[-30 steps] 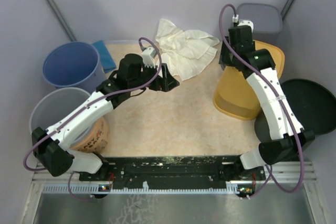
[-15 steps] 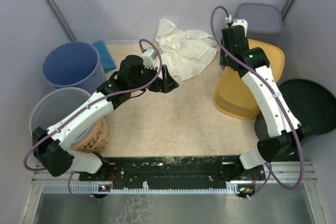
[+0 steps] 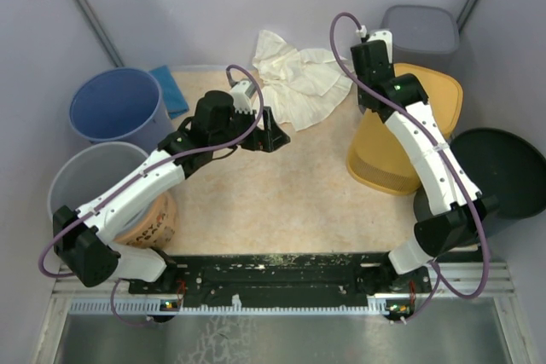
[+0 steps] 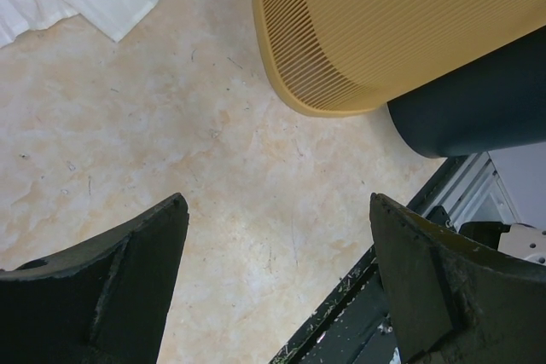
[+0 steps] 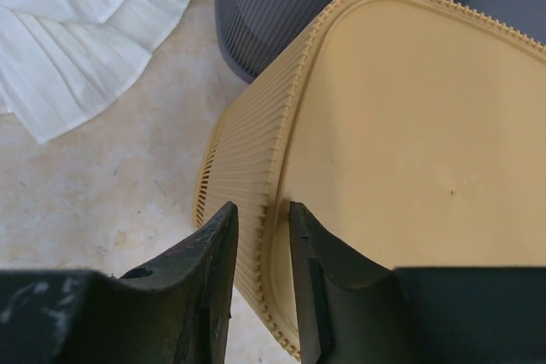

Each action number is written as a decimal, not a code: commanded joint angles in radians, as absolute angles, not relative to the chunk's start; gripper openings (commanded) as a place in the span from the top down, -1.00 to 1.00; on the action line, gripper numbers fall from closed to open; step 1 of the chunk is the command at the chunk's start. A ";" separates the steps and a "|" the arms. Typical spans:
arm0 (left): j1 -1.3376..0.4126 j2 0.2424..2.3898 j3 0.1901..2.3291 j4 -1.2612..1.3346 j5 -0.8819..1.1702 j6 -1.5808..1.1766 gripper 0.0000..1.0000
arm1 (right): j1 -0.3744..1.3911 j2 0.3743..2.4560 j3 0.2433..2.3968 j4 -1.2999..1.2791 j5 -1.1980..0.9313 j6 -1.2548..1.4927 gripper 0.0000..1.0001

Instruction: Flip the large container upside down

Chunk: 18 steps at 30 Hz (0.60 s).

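Note:
The large yellow ribbed container [image 3: 388,155] stands upside down at the right of the table, its flat base [image 5: 409,117] facing up. My right gripper [image 3: 368,106] hovers at its upper left edge. In the right wrist view its jaws [image 5: 262,206] stand a narrow gap apart, straddling the toothed edge between wall and base. I cannot tell whether they touch it. My left gripper [image 3: 271,130] is wide open and empty over the table's middle; in its wrist view [image 4: 277,202] the container [image 4: 384,31] lies ahead.
A white cloth [image 3: 299,78] lies at the back. A grey bin [image 3: 420,27] stands behind the container and a black bin [image 3: 503,168] to its right. A blue bucket [image 3: 115,108], a pale bucket [image 3: 85,178] and a brown pot [image 3: 152,223] stand at the left.
My right gripper has turned a little at the container's top edge. The container and the left arm have not moved.

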<state>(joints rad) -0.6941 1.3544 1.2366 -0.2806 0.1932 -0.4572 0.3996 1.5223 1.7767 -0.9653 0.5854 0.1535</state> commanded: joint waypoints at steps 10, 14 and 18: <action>-0.695 1.349 1.208 -0.264 0.184 -0.468 -0.83 | 0.470 1.493 1.727 -0.934 0.400 0.046 1.00; -0.691 1.346 1.204 -0.265 0.178 -0.468 -0.83 | 0.516 1.462 1.698 -0.953 0.355 0.005 1.00; -0.689 1.348 1.203 -0.264 0.182 -0.470 -0.83 | 0.518 1.397 1.658 -0.966 0.370 0.011 1.00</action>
<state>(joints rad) -0.6930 1.3544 1.2125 -0.2798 0.1856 -0.4671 0.4984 1.4593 1.7092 -0.8787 0.4416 0.0273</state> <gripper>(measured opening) 0.913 0.025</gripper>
